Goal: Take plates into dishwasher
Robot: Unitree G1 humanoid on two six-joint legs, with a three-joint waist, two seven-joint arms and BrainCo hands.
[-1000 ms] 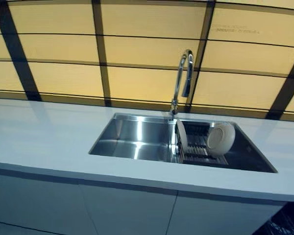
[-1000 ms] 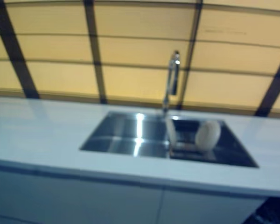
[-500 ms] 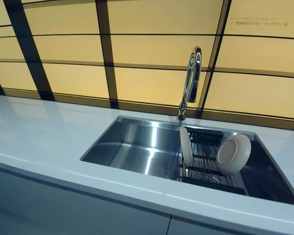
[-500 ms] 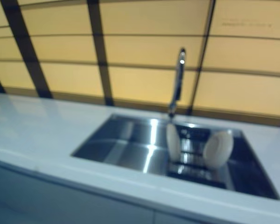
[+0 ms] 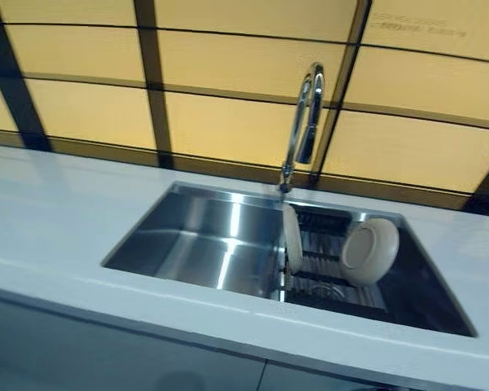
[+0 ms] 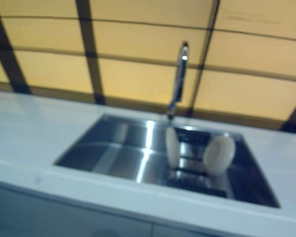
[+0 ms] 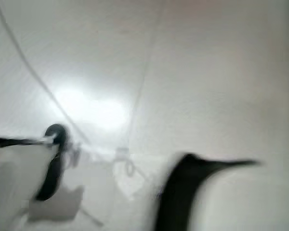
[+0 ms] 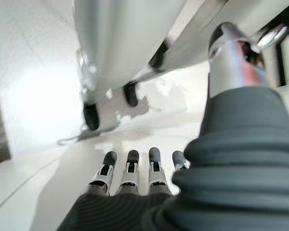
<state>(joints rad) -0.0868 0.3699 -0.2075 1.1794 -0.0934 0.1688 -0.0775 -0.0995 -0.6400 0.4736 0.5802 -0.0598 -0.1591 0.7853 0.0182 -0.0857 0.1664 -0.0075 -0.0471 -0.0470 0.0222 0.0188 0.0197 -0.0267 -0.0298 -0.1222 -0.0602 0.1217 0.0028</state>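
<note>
A white plate [image 5: 291,238] stands on its edge in a dark dish rack [image 5: 326,277] in the right half of a steel sink [image 5: 187,244]. A round cream dish [image 5: 368,252] leans upright in the same rack, to the plate's right. Neither hand shows in the eye views. In the right wrist view my right hand [image 8: 130,173] hangs over a pale floor with its fingers straight and nothing in them. The left wrist view shows blurred dark shapes against a pale floor. No dishwasher shows in any view.
A chrome tap [image 5: 304,122] arches over the sink's back rim. A white counter [image 5: 49,220] runs around the sink, with pale cabinet fronts [image 5: 106,358] below its front edge. Yellow wall panels with dark strips stand behind.
The whole picture has shifted as the camera moved: the sink now sits larger and lower left. Plate, dish and rack keep their places in the sink.
</note>
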